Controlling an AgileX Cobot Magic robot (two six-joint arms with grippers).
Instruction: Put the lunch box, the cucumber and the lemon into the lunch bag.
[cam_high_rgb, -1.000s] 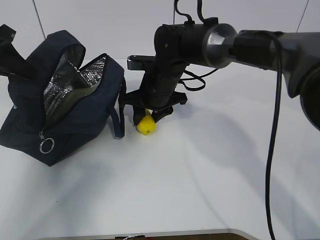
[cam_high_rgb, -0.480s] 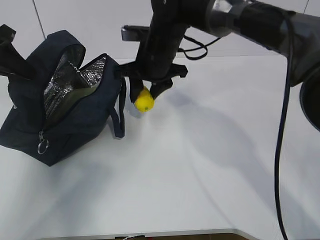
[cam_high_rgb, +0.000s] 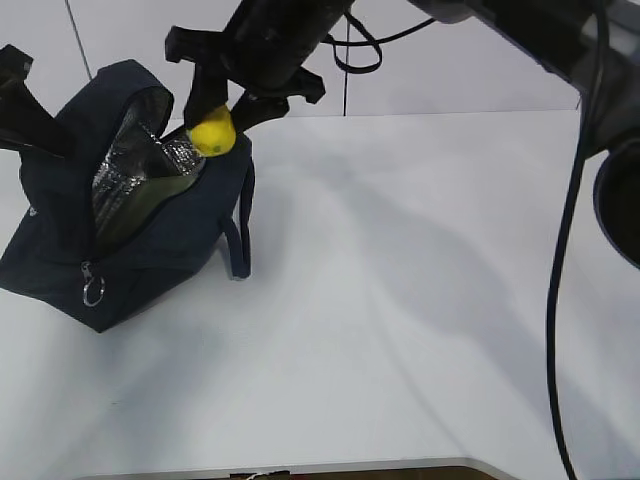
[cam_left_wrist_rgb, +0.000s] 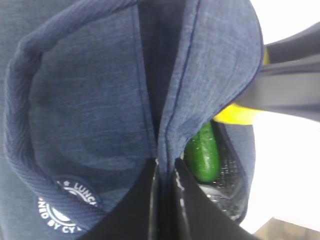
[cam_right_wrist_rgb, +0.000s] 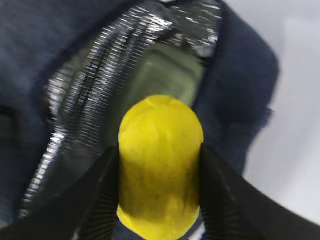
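Item one, your right gripper: black, two-fingered, clamped on the small bright yellow oval lemon, one finger against each long side, as the right wrist view confirms; it hangs above the bag's near rim, so the fruit is in the air over the opening and not yet inside. Item two, the large dark navy fabric lunch bag, tilted on the white table, mouth gaping toward the arm, silver foil lining exposed, silver ring zipper pull hanging at the front corner, one loop handle drooping down the side. Item three, your left gripper: pinched together on a fold of the bag's navy flap near the round white logo, which I judge keeps the mouth spread for loading. Item four, the dark green smooth cucumber, already lying inside against the lining. Item five, the flat lunch box with pale sage-green lid, also inside, low in the bag beneath the lemon. Judgement: two of three pieces are stowed; lower the lemon further past the rim before you release, or it may catch the edge and roll off onto the table.
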